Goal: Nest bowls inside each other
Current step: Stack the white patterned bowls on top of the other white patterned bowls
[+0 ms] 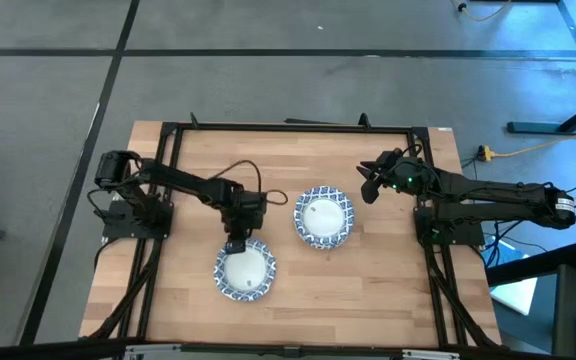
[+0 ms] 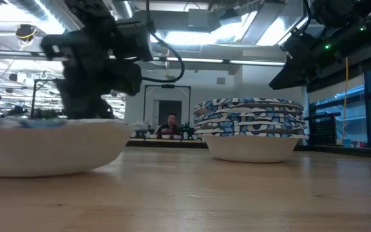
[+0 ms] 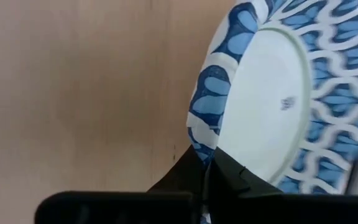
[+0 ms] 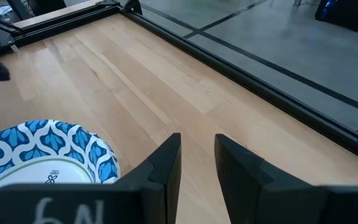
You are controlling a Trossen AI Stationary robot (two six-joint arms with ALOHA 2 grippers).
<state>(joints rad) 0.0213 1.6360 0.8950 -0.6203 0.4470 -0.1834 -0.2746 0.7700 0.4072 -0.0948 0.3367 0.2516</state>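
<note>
High view shows two groups of bowls on the wooden table [image 1: 388, 290]: a stack of nested bowls [image 1: 324, 217] at the frame's centre and a lone bowl [image 1: 245, 271] lower and left of it. The low view confirms the central one is several bowls deep, their patterned rims layered, so most of the nesting looks done and the lone bowl seems to be what remains.

The left gripper [image 1: 235, 243] sits at the upper edge of the lone bowl, reached out from the arm's base at the left of the frame. In the left wrist view its dark fingers [image 3: 191, 174] come together to a point right at the blue patterned rim, with almost no gap showing; they appear pinched on the rim, a sensible hold for a shallow bowl that offers no other edge to take. Whether the bowl is lifted or resting on the wood I cannot tell.

The right gripper [image 1: 371, 180] waits above and to the right of the stack, off the table surface and clear of the rims. Its wrist view shows the two fingers slightly apart with bare wood between them, holding nothing. Parked there, it leaves the path between bowl and stack free.
</note>
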